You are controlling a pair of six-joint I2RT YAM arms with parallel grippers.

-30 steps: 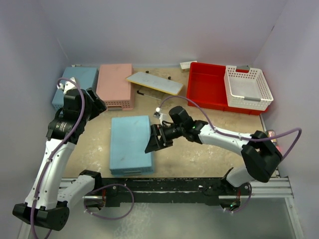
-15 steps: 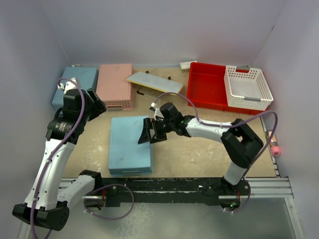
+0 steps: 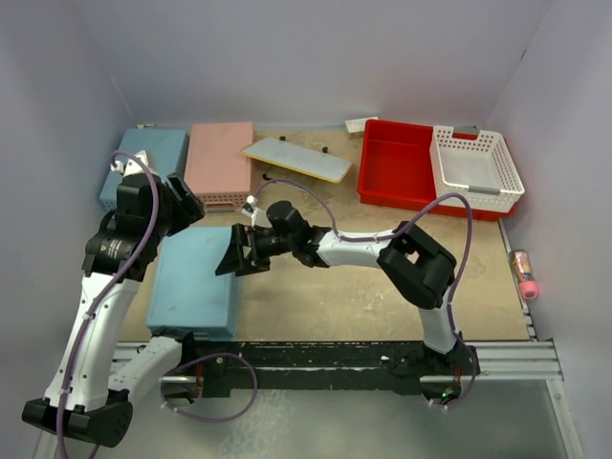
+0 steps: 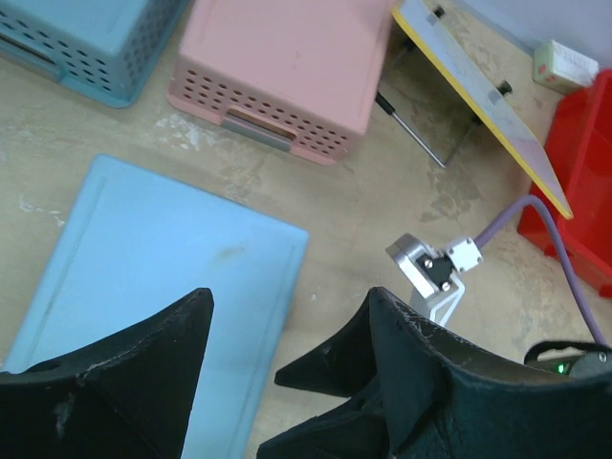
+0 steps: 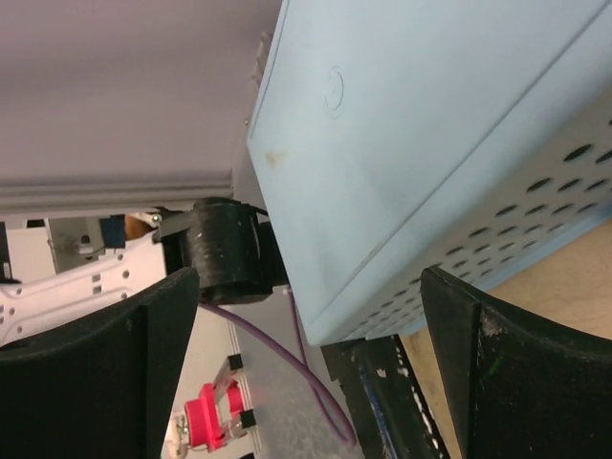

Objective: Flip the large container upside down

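The large red container [image 3: 397, 167] stands upright at the back right, with a white perforated basket [image 3: 476, 167] in its right half. Its edge also shows at the right of the left wrist view [image 4: 585, 182]. My right gripper [image 3: 235, 260] is stretched far left, open, against the right side of an upside-down light-blue basket [image 3: 196, 282]. In the right wrist view that basket [image 5: 430, 143] lies between the spread fingers of the gripper [image 5: 306, 363]. My left gripper [image 3: 186, 206] is open and empty [image 4: 287, 306] above the same basket [image 4: 163, 277]. Both grippers are far from the red container.
An upside-down pink basket [image 3: 222, 164] and a second blue basket [image 3: 145, 161] sit at the back left. A yellow-edged board [image 3: 296, 158] leans in the back middle. A small pink object [image 3: 524, 273] lies by the right wall. The light-blue basket sits just short of the near rail.
My right gripper has swept left and pushed the light-blue basket left, toward the left arm and the near edge. The left arm has barely moved. The red container has not moved.
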